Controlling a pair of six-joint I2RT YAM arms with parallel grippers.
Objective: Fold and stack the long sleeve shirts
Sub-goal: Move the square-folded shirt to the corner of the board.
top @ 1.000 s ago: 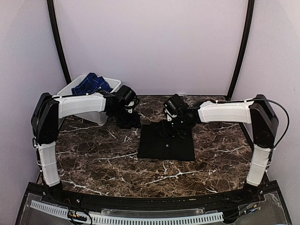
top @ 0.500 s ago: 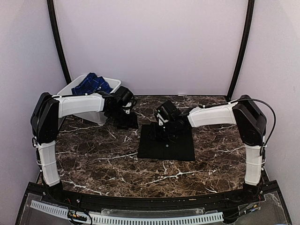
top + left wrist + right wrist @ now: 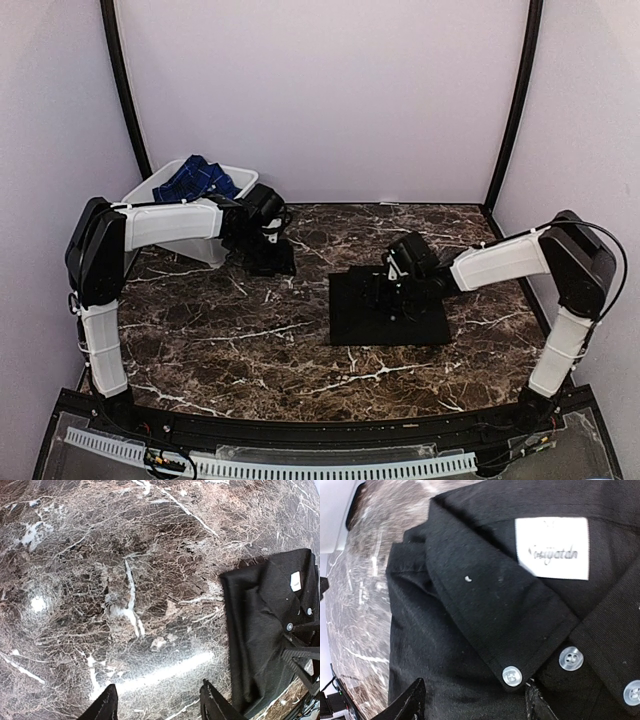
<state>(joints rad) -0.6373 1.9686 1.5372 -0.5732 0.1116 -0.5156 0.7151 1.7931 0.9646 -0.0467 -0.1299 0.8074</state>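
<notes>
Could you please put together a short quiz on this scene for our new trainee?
1. True or false: the checked shirt lies in the white tub.
2. What white thing shows inside the collar of the black shirt?
3. The left gripper hangs over: A) the black shirt, B) bare table, C) the tub.
Key: 1 true; 2 a neck label; 3 B.
</notes>
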